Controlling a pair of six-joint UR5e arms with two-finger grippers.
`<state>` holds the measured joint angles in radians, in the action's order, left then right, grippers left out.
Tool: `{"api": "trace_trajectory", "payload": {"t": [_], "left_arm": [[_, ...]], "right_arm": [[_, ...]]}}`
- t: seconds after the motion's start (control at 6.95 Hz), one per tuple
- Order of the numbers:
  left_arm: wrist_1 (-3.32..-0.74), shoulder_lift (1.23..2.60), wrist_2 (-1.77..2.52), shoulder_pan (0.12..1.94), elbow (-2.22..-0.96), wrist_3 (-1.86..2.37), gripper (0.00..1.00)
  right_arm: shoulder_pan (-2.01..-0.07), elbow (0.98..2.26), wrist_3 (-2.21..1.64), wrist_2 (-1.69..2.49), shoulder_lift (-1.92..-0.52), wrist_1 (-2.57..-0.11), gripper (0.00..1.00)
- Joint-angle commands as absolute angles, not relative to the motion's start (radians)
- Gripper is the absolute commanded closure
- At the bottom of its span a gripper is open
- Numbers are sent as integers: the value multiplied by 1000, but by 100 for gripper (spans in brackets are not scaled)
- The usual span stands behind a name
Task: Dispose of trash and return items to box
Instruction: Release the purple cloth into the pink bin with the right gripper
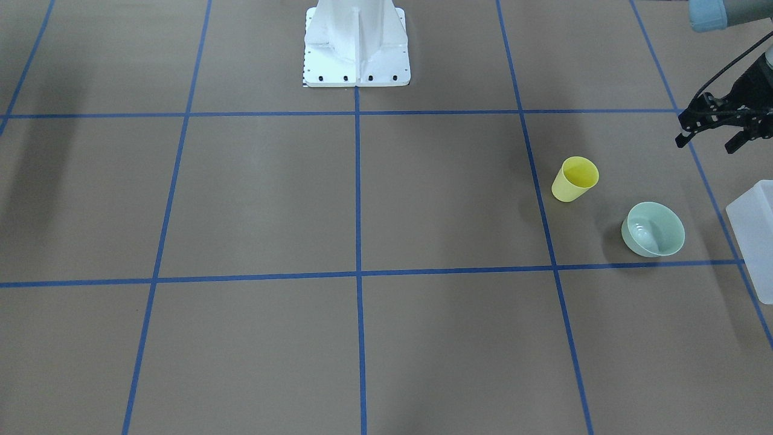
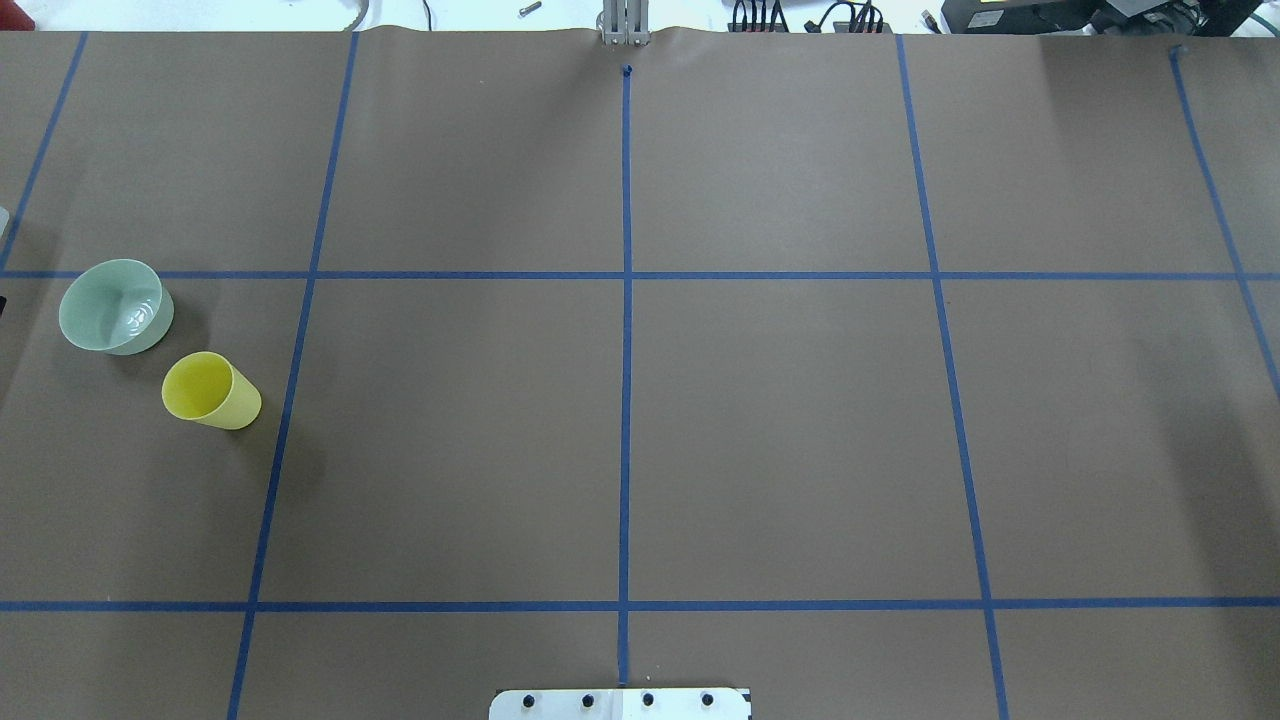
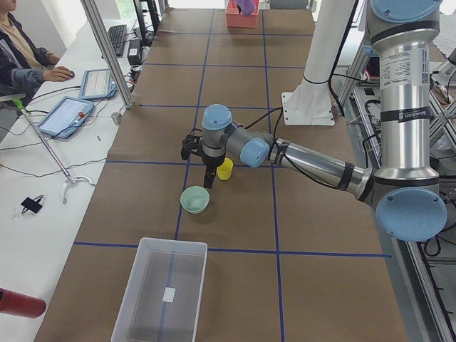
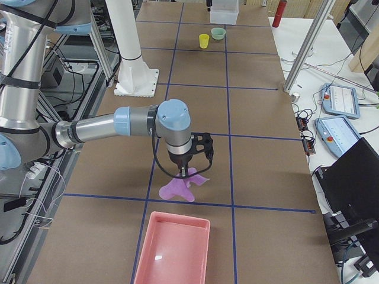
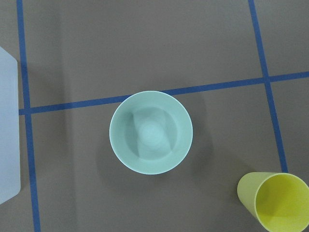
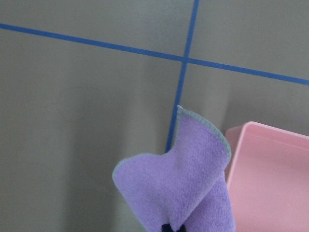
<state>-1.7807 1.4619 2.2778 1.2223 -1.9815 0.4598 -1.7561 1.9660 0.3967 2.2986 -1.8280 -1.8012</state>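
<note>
1. Mint-green bowl [image 5: 150,132] stands upright; in the left wrist view, the box [image 5: 7,130] is at its 9 o'clock and the yellow cup [image 5: 275,200] at 4 o'clock.
2. Left gripper [image 1: 706,144] hangs nearby, fingers spread, empty.
3. Right gripper [image 4: 185,171] pinches a purple cloth [image 4: 180,186] near the pink tray [image 4: 172,248].

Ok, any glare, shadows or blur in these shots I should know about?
Overhead view: small bright glints inside the pale mint-green round plastic bowl. Front-facing view: broad soft shadows on the brown paper-covered table at that view's left. Right wrist view: the purple fleece cloth sits close and looks slightly soft.
</note>
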Motion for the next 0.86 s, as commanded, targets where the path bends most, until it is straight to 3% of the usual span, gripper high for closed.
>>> {"api": "trace_trajectory", "payload": {"t": [0.0,0.58,0.72], "left_arm": [[-1781,1470,2279,1223,-1974,463,2],[-1781,1466,2283,1221,-1976,463,2],[-1781,1471,2283,1221,-1974,468,2]], "right_arm": [[-1891,1741,601,2263,-1790,-1722,100],[-1942,1605,675,2201,-1764,-1619,100],[-1942,1606,666,2210,-1769,-1618,1]]}}
